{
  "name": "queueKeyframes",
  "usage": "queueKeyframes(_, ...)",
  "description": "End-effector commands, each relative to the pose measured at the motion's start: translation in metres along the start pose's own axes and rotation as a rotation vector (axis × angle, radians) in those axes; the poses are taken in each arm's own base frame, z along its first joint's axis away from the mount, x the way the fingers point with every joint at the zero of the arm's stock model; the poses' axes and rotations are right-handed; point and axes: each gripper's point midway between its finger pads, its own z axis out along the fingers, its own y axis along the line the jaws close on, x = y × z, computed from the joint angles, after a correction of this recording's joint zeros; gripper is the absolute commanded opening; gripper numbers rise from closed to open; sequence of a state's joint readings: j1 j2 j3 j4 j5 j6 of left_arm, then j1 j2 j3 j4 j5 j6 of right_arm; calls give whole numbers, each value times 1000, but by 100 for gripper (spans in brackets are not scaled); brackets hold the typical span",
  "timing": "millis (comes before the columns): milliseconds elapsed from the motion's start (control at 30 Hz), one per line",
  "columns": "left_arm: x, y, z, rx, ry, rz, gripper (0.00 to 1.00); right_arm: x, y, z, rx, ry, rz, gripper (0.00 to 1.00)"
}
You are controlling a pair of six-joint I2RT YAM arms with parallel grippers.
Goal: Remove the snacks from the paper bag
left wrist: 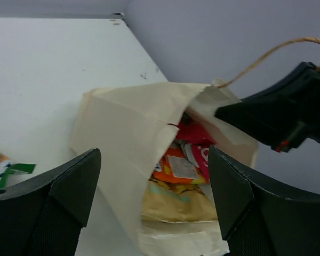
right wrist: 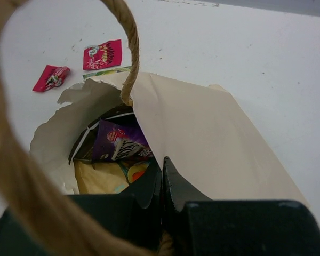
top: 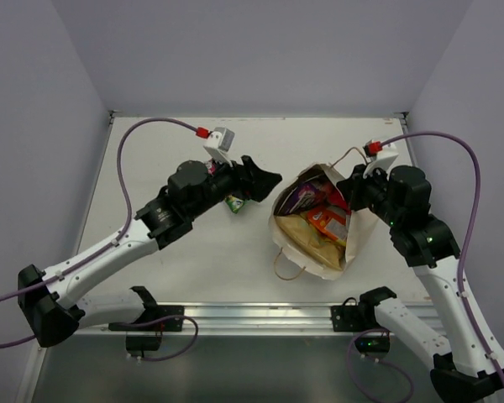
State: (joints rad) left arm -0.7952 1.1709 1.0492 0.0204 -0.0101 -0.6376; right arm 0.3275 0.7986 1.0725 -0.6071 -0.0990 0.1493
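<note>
The white table (top: 193, 260) carries everything; the paper bag (top: 363, 239) stands upright right of centre, mouth gaping upwards, one cord handle (top: 287, 267) trailing at its near end. Now the right claw (top: 350, 186): clenched tight at the bag's far rim, the other cord looped round it; whether it pinches paper or cord is hard to make out. The left claw (top: 265, 183) is spread wide and holds nothing; it hovers just beside the bag's mouth, touching neither bag nor snack. Inside the bag: a tan pouch (left wrist: 170, 205) lowest, an orange packet (left wrist: 178, 168) on it, a red packet (left wrist: 194, 133) deeper in, a purple packet (right wrist: 120, 144) near the rim; each is partly covered. Out on the table, a green-yellow packet (top: 234, 202) lies just beneath the left claw, cut off in the left wrist view; two red-pink packets (right wrist: 103, 54) (right wrist: 52, 78) lie beyond, mostly hidden by the left arm from above.
</note>
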Motion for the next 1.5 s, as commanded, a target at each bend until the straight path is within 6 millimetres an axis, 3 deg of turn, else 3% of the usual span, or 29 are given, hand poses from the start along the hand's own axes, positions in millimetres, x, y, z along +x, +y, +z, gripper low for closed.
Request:
queueKeyframes(0,40,-28,8,24,70,-34,86,-24,6,-5,-16,-64,0,3)
queueKeyframes(133,75,-73,17,60,127,-81,84,-26,5,-8,-8,-67,0,3)
queueKeyframes(167,73,-85,19,69,123,-89,84,-26,5,-8,-7,-67,2,3)
queueKeyframes(200,92,-92,25,61,156,-78,84,-26,5,-8,-7,-67,1,3)
queueKeyframes(367,122,-106,43,32,196,-90,83,-24,5,-9,-4,-66,1,3)
queueKeyframes(433,143,-91,51,-54,224,-59,83,-25,6,-10,-7,-71,0,3)
queueKeyframes(600,169,-55,67,-223,234,-31,83,-25,7,-12,-13,-83,5,3)
queueKeyframes(667,172,-51,74,-256,233,-24,83,-24,7,-13,-12,-88,11,3)
queueKeyframes(700,183,-42,78,-292,253,1,83,-25,8,-14,-18,-95,12,3)
queueKeyframes(967,183,-22,103,-347,221,-11,80,-17,13,-12,-53,-87,27,3)
queueKeyframes(1067,187,-22,110,-330,223,-26,71,-15,12,-12,-49,-91,27,3)
queueKeyframes(1167,187,-34,116,-277,219,-46,52,-14,12,-10,-50,-87,29,3)
queueKeyframes(1367,177,-32,115,-268,192,-47,2,-11,10,-8,-40,-83,31,3)
queueKeyframes(1433,172,-29,110,-273,182,-38,0,-10,8,-7,-28,-83,31,2)
queueKeyframes(1467,158,-35,104,-258,159,-44,0,-9,7,-7,-21,-82,30,2)
